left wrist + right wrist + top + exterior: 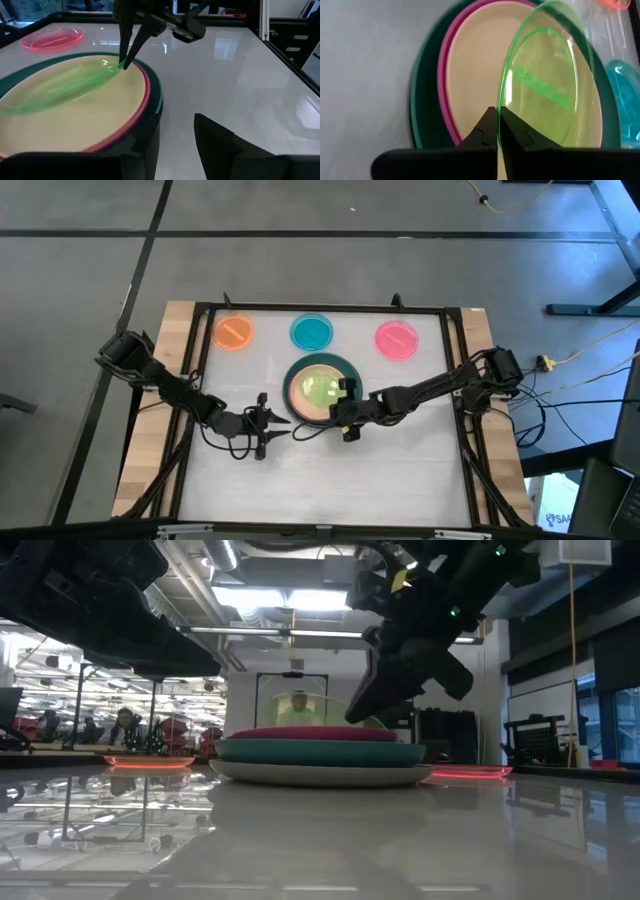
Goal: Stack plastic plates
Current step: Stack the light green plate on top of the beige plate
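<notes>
Right claw pinches green plate

The right gripper pinches the rim of a translucent green plate, holding it tilted just above a peach plate. Beneath lie a magenta plate and a teal-green plate. A blue plate sits beyond.

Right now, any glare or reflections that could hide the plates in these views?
Low view: glossy table mirrors ceiling lights, stack readable. Left wrist view: glare streaks on table, green plate translucent but clear. Right wrist view: right gripper pinches the green plate's rim, sharp. High view: even.
</notes>
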`<act>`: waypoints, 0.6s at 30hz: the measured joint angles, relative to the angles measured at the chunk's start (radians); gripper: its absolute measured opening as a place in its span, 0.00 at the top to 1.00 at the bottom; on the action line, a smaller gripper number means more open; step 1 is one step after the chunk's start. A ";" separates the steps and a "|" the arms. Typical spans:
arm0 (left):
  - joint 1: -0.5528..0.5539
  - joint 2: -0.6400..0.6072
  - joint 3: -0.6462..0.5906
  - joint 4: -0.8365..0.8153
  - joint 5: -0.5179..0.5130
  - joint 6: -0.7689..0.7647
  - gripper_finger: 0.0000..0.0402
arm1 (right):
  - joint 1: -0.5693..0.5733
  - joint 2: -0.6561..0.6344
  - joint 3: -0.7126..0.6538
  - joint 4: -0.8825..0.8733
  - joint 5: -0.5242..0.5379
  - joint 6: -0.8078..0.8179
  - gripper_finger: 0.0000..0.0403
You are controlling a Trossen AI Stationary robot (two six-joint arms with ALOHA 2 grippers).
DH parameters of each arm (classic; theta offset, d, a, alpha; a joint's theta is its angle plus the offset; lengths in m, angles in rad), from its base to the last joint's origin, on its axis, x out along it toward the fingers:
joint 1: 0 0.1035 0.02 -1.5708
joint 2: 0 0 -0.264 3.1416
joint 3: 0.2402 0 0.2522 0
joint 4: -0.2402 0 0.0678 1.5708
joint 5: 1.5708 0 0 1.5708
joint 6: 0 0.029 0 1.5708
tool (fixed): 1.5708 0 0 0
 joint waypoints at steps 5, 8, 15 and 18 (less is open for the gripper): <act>0.000 0.000 0.000 0.000 0.000 0.000 0.72 | -0.001 0.000 0.000 -0.016 0.005 0.001 1.00; 0.000 0.000 0.000 0.000 0.000 -0.004 0.72 | -0.001 0.000 0.000 -0.052 0.004 0.000 1.00; 0.000 0.000 0.000 0.000 0.000 -0.007 0.72 | -0.002 0.000 0.000 -0.030 -0.006 0.026 0.99; 0.000 0.000 0.000 0.000 0.000 -0.007 0.72 | -0.007 0.000 0.000 -0.032 -0.018 0.036 0.93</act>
